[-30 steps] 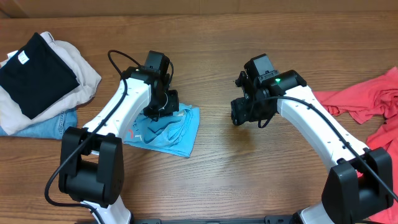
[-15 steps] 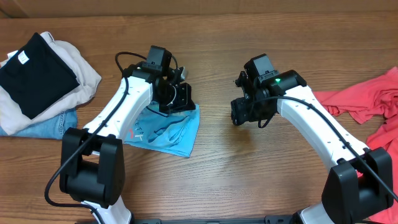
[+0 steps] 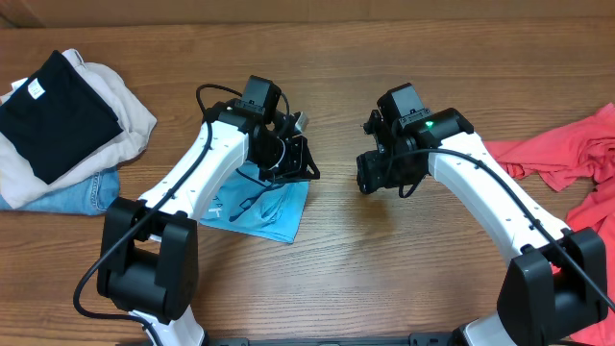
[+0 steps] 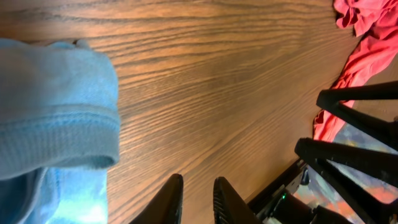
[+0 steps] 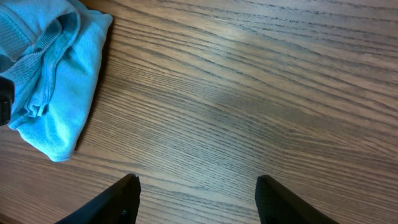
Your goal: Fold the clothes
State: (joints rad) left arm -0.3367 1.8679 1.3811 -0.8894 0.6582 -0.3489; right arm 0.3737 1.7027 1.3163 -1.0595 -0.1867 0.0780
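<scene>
The wooden desk carries everything, and the sky-blue T-shirt serves as the fixed mark on it. Well to the right of the blue shirt, past both arms, the coral-red T-shirt sprawls crumpled and unfolded, and the picture's edge cuts it off. Its mass runs roughly from the far side of the desk toward the near side, but no collar or hem can be made out, so which way it points cannot be told. Well to the left of the blue shirt sits a stack of folded clothes, black on cream on denim.

The blue shirt itself lies as a compact, gathered bundle. Its long axis runs left to right with a slight tilt, and its right end sits nearer the arms' bases.

The left hand hangs just over that right end. The left wrist view shows its fingers with only a slim gap, bare wood between them and no cloth in them. The right hand hovers to the right of the blue shirt, apart from it, spread wide and empty.

If the coral shirt comes next, it lies rightward of both hands, and the right arm is clearly nearer.
</scene>
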